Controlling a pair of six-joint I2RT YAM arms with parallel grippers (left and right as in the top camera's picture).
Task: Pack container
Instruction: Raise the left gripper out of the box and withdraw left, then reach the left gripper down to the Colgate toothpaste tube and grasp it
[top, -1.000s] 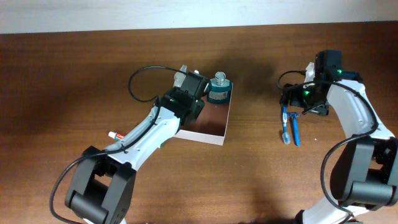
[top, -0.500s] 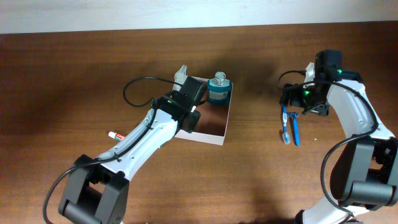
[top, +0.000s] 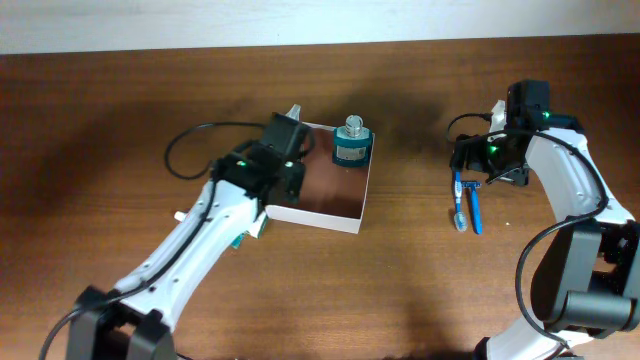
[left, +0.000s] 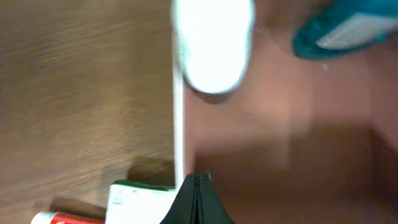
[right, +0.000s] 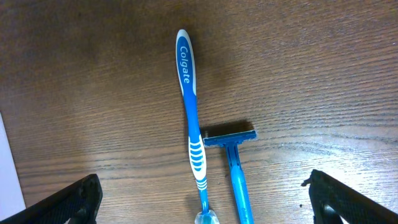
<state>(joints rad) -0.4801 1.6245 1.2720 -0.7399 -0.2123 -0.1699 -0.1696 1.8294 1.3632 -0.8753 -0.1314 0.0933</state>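
Blue: one toothbrush (right: 190, 118), one razor (right: 233, 155) under the spread right claw (right: 202, 193); left claw's state unclear.

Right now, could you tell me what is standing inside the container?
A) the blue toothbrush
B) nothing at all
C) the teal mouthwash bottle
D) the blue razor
C: the teal mouthwash bottle stands in the far corner of the container, while the toothbrush and razor lie on the table to its right.
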